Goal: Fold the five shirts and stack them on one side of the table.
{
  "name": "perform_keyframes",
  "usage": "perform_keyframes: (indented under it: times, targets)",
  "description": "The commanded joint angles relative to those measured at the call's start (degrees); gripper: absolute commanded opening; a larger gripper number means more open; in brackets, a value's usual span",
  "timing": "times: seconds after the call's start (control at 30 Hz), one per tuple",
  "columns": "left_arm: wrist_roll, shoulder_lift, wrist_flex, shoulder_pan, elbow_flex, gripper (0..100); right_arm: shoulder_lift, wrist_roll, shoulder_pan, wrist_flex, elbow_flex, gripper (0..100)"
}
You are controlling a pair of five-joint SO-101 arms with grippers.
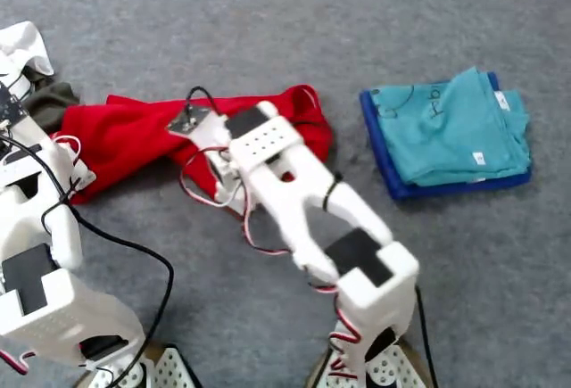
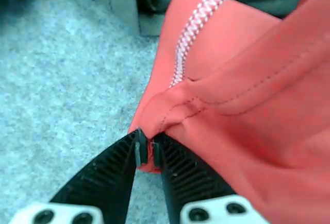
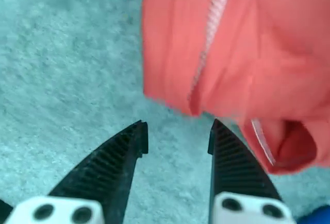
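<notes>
The red shirt lies crumpled in a long band on the grey table, not folded. A white stitched seam runs along one hem. The left gripper has its black fingers pressed together on a puckered fold at the red shirt's edge. The right gripper is spread, over bare table just beside another edge of the red shirt, touching nothing. The right arm crosses the red shirt's middle and hides part of it. Just past the red shirt's left end lie a dark green shirt and a white garment. Well apart from its right end, a folded teal shirt rests on a folded blue shirt.
</notes>
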Motion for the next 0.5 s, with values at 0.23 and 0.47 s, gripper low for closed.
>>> perform_keyframes:
  times: [0.23,0.47]
  targets:
    - [0.2,-1.5,-1.0,-0.1,-0.6,2,7.4,-0.8,0.0,-0.2,-10.0,19.7]
    - [0.2,-1.5,-1.0,-0.1,-0.6,2,8.8,-0.2,1.5,0.8,-10.3,19.7]
